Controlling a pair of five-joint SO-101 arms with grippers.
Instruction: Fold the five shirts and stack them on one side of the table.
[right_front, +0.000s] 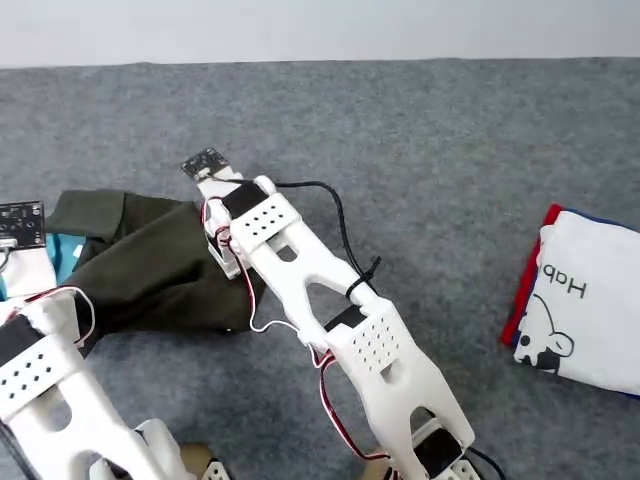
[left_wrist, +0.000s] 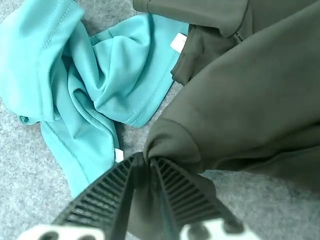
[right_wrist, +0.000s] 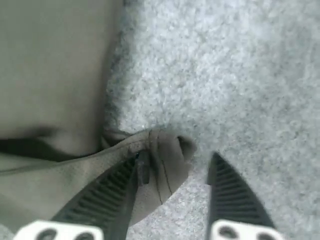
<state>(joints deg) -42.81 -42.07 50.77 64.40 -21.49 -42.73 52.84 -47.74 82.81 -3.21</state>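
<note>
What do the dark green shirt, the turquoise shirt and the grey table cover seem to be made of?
Dark green shirt: probably a thick matte knit, like cotton jersey or fleece; it folds in soft, heavy rolls. Turquoise shirt: a thinner, smoother fabric with a slight sheen, perhaps synthetic; fine creases and stitching. Grey table cover: looks like felt or short-pile carpet, with a fuzzy, speckled surface.

Two white plastic arms, right arm (right_front: 330, 300) with hole-patterned servo covers, red and white wires looped along the links, black cable (right_front: 335, 205) tied midway, left arm (right_front: 50, 390) alike, dark circuit board (right_front: 205, 165) at each wrist, black ribbed fingers (left_wrist: 107, 192) on white screw-holed bases
</note>
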